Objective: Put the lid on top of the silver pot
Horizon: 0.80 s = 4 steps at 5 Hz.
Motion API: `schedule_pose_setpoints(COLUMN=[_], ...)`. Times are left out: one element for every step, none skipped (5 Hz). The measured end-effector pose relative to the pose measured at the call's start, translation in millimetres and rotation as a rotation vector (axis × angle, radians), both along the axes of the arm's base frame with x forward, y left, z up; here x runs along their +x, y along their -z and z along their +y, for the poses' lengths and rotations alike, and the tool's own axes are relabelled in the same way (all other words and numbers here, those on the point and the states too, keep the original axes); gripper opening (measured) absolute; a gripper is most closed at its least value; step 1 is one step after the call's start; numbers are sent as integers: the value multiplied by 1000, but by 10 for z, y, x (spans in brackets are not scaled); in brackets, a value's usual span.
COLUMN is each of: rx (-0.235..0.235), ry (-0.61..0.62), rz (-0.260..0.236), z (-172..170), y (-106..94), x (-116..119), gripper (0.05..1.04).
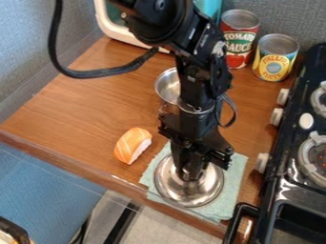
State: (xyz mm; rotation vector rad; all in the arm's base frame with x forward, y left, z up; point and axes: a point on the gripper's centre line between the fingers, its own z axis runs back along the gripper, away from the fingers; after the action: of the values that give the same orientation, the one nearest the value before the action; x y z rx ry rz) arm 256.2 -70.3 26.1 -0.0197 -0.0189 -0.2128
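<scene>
"Camera view: gripper [193, 174] is hanging right over the lid [210, 192]. Is it holding?"

"Can't tell whether it's gripping or released. Lid is lying beneath it, on the green cloth [237, 183]."

"And the silver pot [167, 86]?"

"Is standing uncovered beyond the gripper, partly behind the arm [196, 88]. Positioning is looking done; lifting, carrying, lidding are remaining."

I read "TOMATO SAUCE" on the red can [239, 41] and "PINEAPPLE" on the yellow can [274, 59], its lower word blurred.
</scene>
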Motion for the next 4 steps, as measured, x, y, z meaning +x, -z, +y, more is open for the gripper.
schedule_pose_setpoints(rx=[-29, -65, -78, -58], ry=[4, -27, -55, -96], rz=[-38, -95, -130, -102], z=[-18, 43, 126, 235], y=[-245, -567, -708, -601], x=[94, 386, 775, 1094], gripper=[280, 280, 280, 280])
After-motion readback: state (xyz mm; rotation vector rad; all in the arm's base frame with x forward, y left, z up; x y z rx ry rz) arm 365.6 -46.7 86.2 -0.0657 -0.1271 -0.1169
